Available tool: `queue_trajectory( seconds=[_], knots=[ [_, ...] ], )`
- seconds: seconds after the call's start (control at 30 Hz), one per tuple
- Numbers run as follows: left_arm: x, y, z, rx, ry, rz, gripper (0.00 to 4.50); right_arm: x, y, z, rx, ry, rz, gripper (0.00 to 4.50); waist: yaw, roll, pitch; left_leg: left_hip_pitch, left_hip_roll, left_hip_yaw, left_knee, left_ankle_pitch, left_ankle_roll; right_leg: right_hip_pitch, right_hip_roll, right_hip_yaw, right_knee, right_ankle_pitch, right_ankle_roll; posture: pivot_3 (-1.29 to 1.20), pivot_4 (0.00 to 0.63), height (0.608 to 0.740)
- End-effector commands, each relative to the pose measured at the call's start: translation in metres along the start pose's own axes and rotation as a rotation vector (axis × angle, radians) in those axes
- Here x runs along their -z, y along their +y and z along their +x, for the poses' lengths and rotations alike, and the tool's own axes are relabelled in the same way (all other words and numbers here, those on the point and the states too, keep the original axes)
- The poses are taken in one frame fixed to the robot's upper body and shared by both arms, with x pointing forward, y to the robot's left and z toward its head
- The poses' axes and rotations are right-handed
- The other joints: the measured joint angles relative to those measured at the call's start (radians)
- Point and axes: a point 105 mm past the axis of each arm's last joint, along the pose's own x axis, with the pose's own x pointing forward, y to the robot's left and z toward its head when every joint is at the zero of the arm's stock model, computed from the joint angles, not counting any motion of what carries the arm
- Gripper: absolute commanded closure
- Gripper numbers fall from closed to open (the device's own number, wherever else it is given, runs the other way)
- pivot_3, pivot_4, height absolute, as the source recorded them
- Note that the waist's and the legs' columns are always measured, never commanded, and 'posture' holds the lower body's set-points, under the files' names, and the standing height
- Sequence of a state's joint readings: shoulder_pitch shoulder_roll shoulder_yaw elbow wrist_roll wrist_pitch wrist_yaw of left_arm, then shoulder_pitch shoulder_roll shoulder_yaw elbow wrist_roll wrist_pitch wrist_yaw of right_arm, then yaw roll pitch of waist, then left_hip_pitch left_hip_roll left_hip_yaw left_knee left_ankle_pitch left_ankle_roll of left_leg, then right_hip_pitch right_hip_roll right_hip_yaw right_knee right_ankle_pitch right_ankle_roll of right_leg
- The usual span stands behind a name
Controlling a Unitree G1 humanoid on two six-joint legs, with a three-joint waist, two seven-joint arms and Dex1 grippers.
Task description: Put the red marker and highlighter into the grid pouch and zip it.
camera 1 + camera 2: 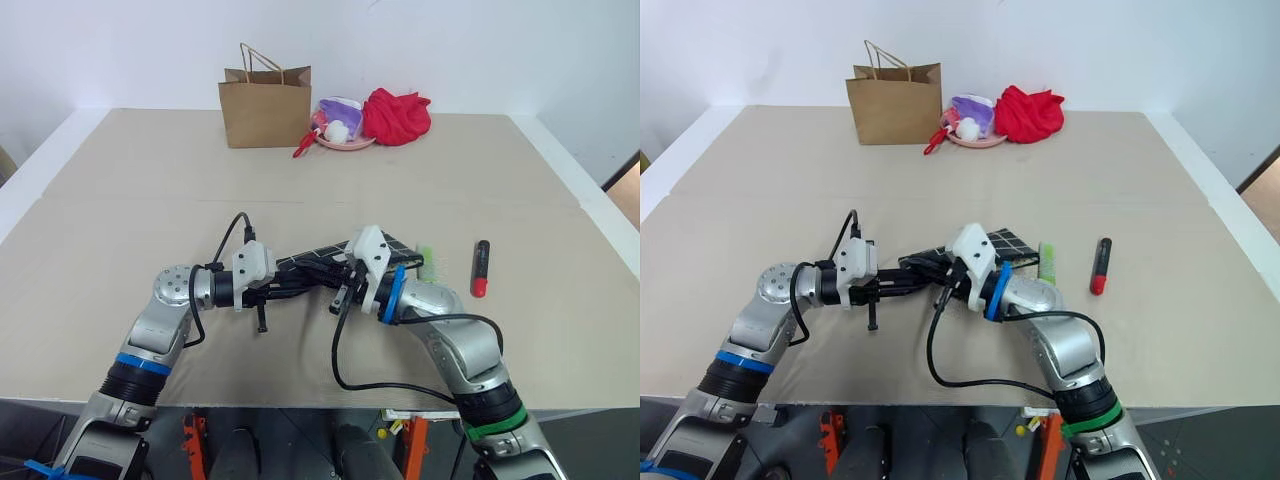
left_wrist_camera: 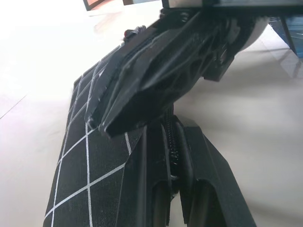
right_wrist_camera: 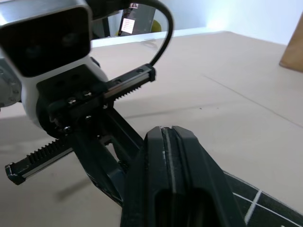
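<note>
wall: plain white, behind the far edge of the table
table (image 1: pixel 120 200): big, beige top, white rim along the sides, faint crease running across it
far end of table: brown paper bag (image 1: pixel 266 105) with handles, upright; just beside it a pink dish (image 1: pixel 345 143) with small stuff in it; red cloth (image 1: pixel 397 116) bunched up, touching the dish
light: even, bright, soft shadows
floor: dark strip under the near edge

One grid pouch (image 1: pixel 385 246), one highlighter (image 1: pixel 428 262), one red marker (image 1: pixel 481 268), one paper bag (image 1: pixel 266 108), one red cloth (image 1: pixel 396 116)
</note>
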State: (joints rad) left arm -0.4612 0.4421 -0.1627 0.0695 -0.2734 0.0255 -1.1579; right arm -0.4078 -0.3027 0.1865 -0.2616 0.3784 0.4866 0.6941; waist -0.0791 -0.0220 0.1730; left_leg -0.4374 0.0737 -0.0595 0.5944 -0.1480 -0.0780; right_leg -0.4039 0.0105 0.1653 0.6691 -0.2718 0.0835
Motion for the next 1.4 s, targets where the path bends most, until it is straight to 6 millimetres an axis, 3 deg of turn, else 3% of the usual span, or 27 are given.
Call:
queue_trajectory(
  seconds=[0.03,0.13,0.2,0.27,0.33,0.4,0.5,0.63,0.8,1.2,1.4],
  knots=[
    [-0.012,0.002,0.002,0.007,-0.028,0.048,4.5,-0.025,0.007,-0.011,-0.056,-0.072,-0.003,2.55,0.0,0.0,0.0,0.0,0.0,0.0,0.0,0.0,0.0,0.0,0.0,0.0,0.0,0.0,0.0,0.0,0.15,0.74],
    [-0.012,0.003,0.0,0.004,-0.027,0.048,4.5,-0.042,0.008,-0.029,-0.081,-0.115,0.005,1.52,0.0,0.0,0.0,0.0,0.0,0.0,0.0,0.0,0.0,0.0,0.0,0.0,0.0,0.0,0.0,0.0,0.15,0.74],
    [-0.013,0.003,-0.002,-0.001,-0.025,0.048,4.5,-0.052,-0.003,-0.045,-0.022,-0.151,0.029,0.59,0.0,0.0,0.0,-0.001,0.0,0.0,0.0,0.0,0.0,0.0,0.0,0.0,0.0,-0.001,0.0,0.0,0.15,0.74],
    [-0.012,0.004,-0.004,-0.006,-0.02,0.047,4.5,-0.06,-0.018,-0.061,0.066,-0.178,0.059,0.11,0.0,0.0,0.0,0.0,0.0,-0.001,0.0,0.0,0.0,0.0,0.0,0.0,0.0,-0.001,0.0,0.0,0.15,0.74],
    [-0.01,0.005,-0.008,-0.009,-0.014,0.044,4.5,-0.06,-0.047,-0.082,0.246,-0.184,0.077,0.11,0.0,0.0,0.0,0.0,0.0,-0.001,0.0,0.0,0.0,0.0,0.0,0.0,0.0,0.0,0.0,0.0,0.15,0.74],
    [-0.009,0.006,-0.013,-0.012,-0.011,0.033,4.5,-0.048,-0.08,-0.109,0.475,-0.129,0.064,0.11,0.001,0.0,0.0,0.0,0.0,-0.001,0.0,0.0,0.0,0.0,0.0,0.0,0.0,0.0,0.0,0.0,0.15,0.74],
    [-0.008,0.008,-0.019,-0.004,-0.007,0.021,4.5,-0.019,-0.099,-0.137,0.702,-0.036,0.066,0.11,0.001,0.0,0.0,0.0,0.0,-0.001,0.0,0.0,0.0,0.0,0.0,0.0,0.0,0.0,0.0,0.0,0.15,0.74],
    [-0.012,0.011,-0.021,0.013,-0.013,0.006,4.5,0.011,-0.09,-0.14,0.78,0.02,0.088,0.11,-0.003,0.002,0.001,0.0,0.0,-0.001,-0.002,0.0,0.0,-0.001,0.0,-0.001,0.001,-0.002,-0.001,0.0,0.15,0.74],
    [-0.013,0.015,-0.022,0.017,-0.008,0.016,4.5,0.03,-0.081,-0.135,0.823,0.066,0.085,0.11,-0.003,0.002,0.001,0.0,0.0,-0.001,-0.002,0.0,0.0,-0.001,0.0,-0.001,0.001,-0.001,-0.001,0.0,0.15,0.74],
    [-0.013,0.013,-0.029,0.017,0.002,0.021,4.5,0.038,-0.086,-0.146,0.973,0.008,0.167,0.11,0.0,0.002,0.001,0.0,0.0,-0.001,-0.001,0.0,0.0,-0.001,0.0,-0.001,0.001,-0.001,-0.001,0.0,0.15,0.74],
    [-0.013,0.012,-0.032,0.011,0.004,0.012,4.5,0.047,-0.078,-0.138,0.913,0.065,0.147,0.11,0.0,0.002,0.001,0.0,0.0,-0.001,-0.001,0.0,0.0,-0.001,0.0,-0.001,0.001,-0.001,-0.001,0.0,0.15,0.74]
  ],
)
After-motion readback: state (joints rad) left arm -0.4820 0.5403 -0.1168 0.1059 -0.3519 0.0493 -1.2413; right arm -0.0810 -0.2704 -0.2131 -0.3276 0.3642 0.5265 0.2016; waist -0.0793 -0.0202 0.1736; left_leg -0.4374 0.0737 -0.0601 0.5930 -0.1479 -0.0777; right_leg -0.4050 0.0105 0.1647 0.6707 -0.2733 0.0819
